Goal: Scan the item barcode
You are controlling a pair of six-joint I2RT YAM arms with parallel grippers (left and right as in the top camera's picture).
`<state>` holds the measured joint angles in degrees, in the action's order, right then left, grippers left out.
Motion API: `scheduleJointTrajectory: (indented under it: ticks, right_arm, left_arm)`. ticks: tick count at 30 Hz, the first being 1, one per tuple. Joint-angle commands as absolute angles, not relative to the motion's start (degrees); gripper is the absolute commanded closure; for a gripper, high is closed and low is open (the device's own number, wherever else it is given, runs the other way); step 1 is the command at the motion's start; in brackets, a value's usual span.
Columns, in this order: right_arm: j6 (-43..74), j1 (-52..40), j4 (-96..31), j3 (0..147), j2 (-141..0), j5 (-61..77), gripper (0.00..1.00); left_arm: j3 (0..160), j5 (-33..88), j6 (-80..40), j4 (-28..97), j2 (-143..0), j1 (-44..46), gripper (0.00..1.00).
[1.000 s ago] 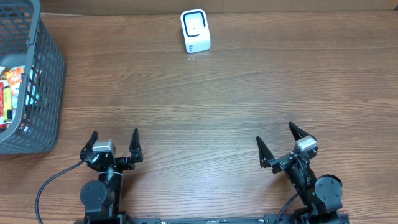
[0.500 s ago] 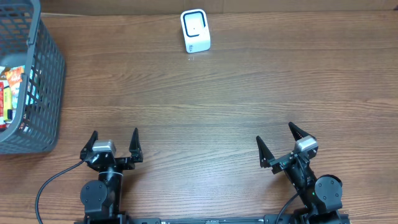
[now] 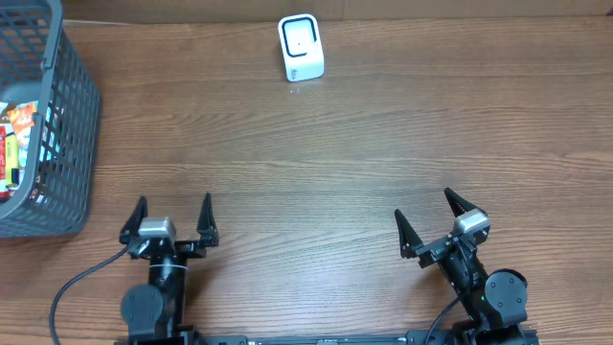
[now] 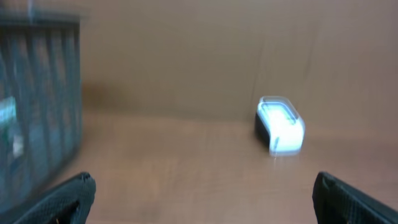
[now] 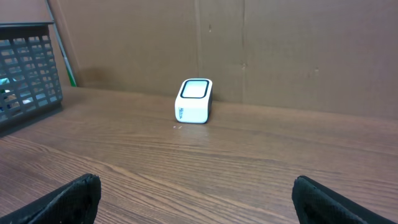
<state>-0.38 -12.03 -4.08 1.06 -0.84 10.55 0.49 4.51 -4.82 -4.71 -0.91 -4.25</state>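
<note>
**Both Tools Spread Wide, Goods Lie in the Basket**

Two robot arms sit at the near edge of a wooden table [image 3: 316,153]. The left tool [image 3: 175,203] stands released, its two dark fingers spread wide with only bare wood between them. The right tool [image 3: 423,204], turned slightly to the left, is likewise released and grasps nothing.

The goods for scanning, colourful packets [image 3: 17,129] in red, orange and yellow, lie inside a grey mesh basket [image 3: 81,105] at the far left of the table, well apart from both tools. A small white scanner [image 3: 301,46] with a dark-rimmed window stands at the far edge, near the middle, in front of a brown cardboard wall [image 5: 280,50]. A black cable [image 3: 67,292] loops out from the left arm's base.

The left wrist view is blurred: the scanner shows there as a bright white smear right of centre, with the basket at the left edge. The right wrist view is sharp and shows the scanner just left of centre, upright on the wood.
</note>
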Motion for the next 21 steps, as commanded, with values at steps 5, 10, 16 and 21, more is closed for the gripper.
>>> scheduleJointTrajectory:
  ticks: [5, 10, 16, 21]
  right_arm:
    - [-0.19, -11.77, -3.75, 0.45, -0.16, 10.59, 0.0]
    - [-0.19, -11.77, -3.75, 0.45, -0.16, 10.59, 0.0]
    - [-0.19, -11.77, -3.75, 0.45, -0.16, 10.59, 0.0]
    - [-0.19, -11.77, -3.75, 0.45, -0.16, 10.59, 0.0]
  left_arm:
    - [9.19, 11.68, -2.31, -23.09, -0.3, -4.47, 0.0]
    - [22.61, 11.64, 2.96, -23.59, -1.28, -4.47, 0.0]
    - [45.95, 8.36, 12.8, -11.86, -12.14, -4.47, 0.0]
    - [71.46, -0.64, 13.1, 10.09, -28.47, -4.47, 0.0]
